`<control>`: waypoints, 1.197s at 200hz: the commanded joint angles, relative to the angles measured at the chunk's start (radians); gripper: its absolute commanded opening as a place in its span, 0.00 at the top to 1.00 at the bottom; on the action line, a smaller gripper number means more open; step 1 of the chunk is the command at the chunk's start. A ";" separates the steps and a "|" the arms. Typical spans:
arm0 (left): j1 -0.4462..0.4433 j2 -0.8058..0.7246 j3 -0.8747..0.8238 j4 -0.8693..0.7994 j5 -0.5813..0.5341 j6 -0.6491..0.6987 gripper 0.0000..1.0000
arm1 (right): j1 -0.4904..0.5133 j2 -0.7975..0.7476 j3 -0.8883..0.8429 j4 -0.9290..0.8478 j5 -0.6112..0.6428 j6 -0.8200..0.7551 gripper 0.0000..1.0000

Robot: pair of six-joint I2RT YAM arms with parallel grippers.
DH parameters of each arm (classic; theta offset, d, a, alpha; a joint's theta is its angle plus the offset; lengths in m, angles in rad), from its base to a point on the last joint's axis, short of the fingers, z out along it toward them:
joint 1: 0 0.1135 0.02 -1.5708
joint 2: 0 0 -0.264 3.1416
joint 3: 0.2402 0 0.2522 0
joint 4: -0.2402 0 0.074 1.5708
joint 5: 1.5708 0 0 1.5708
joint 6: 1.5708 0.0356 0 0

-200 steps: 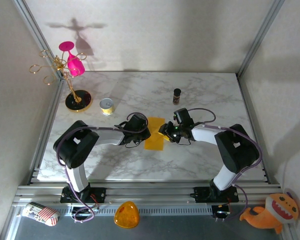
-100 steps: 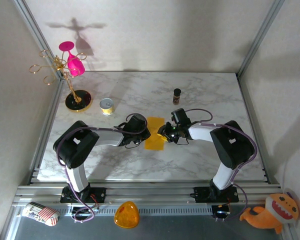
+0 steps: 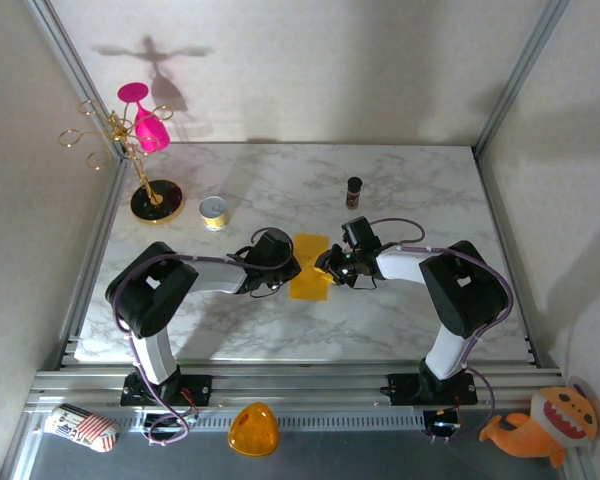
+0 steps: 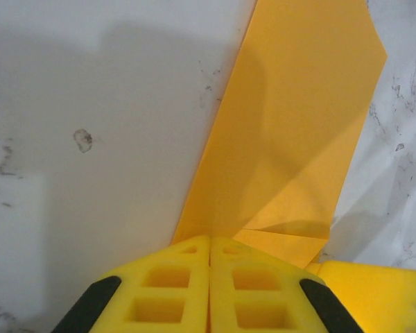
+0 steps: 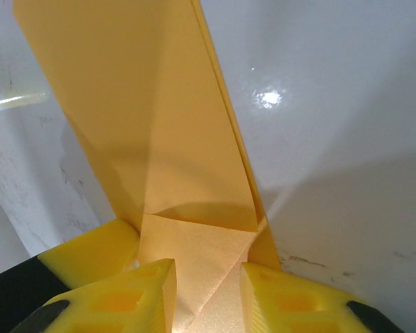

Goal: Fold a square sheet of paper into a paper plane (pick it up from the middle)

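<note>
Top view: partly folded orange-yellow sheet of paper [image 3: 310, 267] lies flat at the middle of the marble table [image 3: 280, 190], with the left gripper [image 3: 286, 268] at its left edge and the right gripper [image 3: 329, 265] at its right edge. Left wrist: fingers [image 4: 173, 277] clenched pad to pad, tips at the sheet's near edge; cannot tell whether paper is pinched between them. Right wrist: fingers [image 5: 145, 284] parted, straddling a folded corner of the sheet, pads not meeting.

Bright, soft shadows, glare spot on tabletop [image 5: 269, 98], foreground perhaps blurred.
</note>
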 commanded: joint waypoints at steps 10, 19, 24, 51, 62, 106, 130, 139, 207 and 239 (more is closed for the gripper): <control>0.006 -0.003 -0.046 -0.058 0.005 -0.036 0.93 | 0.008 -0.001 -0.001 0.009 0.026 0.051 0.68; 0.005 -0.003 -0.048 -0.054 0.008 -0.038 0.93 | 0.008 0.014 0.009 0.018 0.010 0.049 0.68; 0.006 -0.003 -0.049 -0.053 0.010 -0.039 0.93 | 0.008 0.022 0.015 0.020 0.001 0.050 0.69; 0.005 0.001 -0.055 -0.046 0.016 -0.041 0.92 | 0.008 0.037 0.027 0.052 -0.026 0.044 0.70; 0.005 0.001 -0.057 -0.046 0.016 -0.043 0.93 | 0.008 0.030 0.025 0.067 -0.033 0.040 0.70; 0.009 -0.004 -0.056 -0.059 0.004 -0.036 0.93 | 0.009 -0.001 -0.023 0.141 -0.069 0.032 0.72; 0.010 -0.004 -0.052 -0.066 -0.001 -0.034 0.93 | 0.008 -0.016 -0.054 0.175 -0.084 0.028 0.73; 0.010 -0.002 -0.051 -0.065 -0.002 -0.033 0.92 | 0.009 -0.023 -0.067 0.186 -0.088 0.027 0.73; 0.010 -0.006 -0.038 -0.076 0.004 -0.032 0.92 | 0.013 -0.001 -0.074 0.249 -0.110 -0.038 0.77; 0.010 -0.024 -0.021 -0.080 0.009 -0.031 0.92 | 0.015 0.026 -0.069 0.273 -0.096 -0.074 0.81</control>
